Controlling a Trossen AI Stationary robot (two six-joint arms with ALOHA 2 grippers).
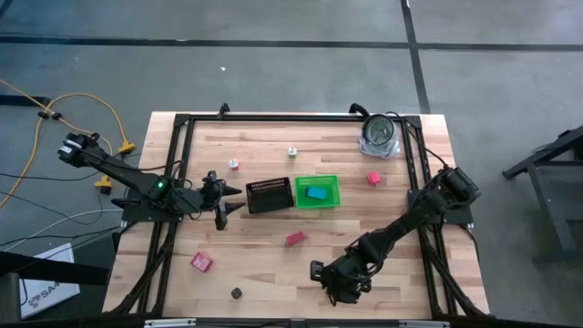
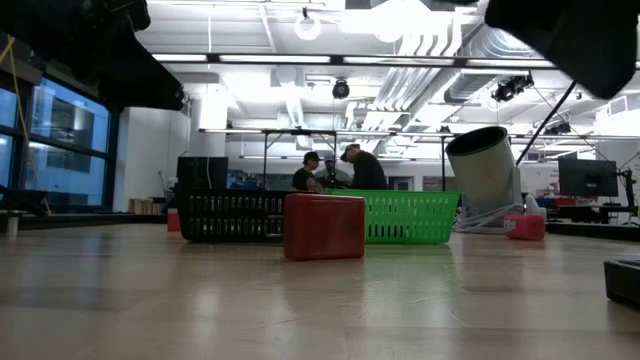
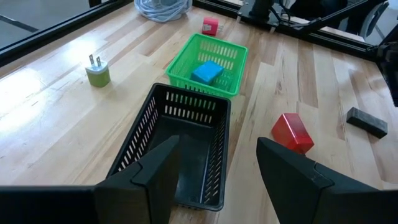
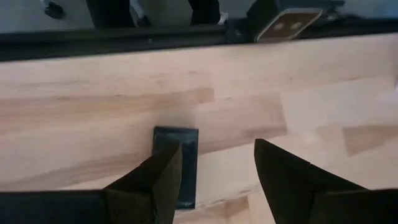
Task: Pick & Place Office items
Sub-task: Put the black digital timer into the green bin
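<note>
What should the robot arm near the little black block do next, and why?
Probably lower the right pincer and shift it sideways onto the black block. Its fingers are open and empty, and the block lies flat on the table under one finger, not yet between them.

both arms are dark, near-black, built of slim tubular links joined by bulkier rounded joint housings. the left arm [image 1: 137, 178] carries a small green light on its base housing, at about nine o'clock from its gripper, and a boxy, knobbly block at its far end. the right arm [image 1: 410, 219] shows chunky rounded segments with a faint grey sheen. the left gripper [image 3: 217, 180] has two flat, matte black fingers [image 3: 289, 171] with angular, wedge-like faces and bevelled edges. the right gripper [image 4: 214, 180] has the same matte black, tapering fingers [image 4: 283, 174], broad at the root, with plain surfaces
</note>
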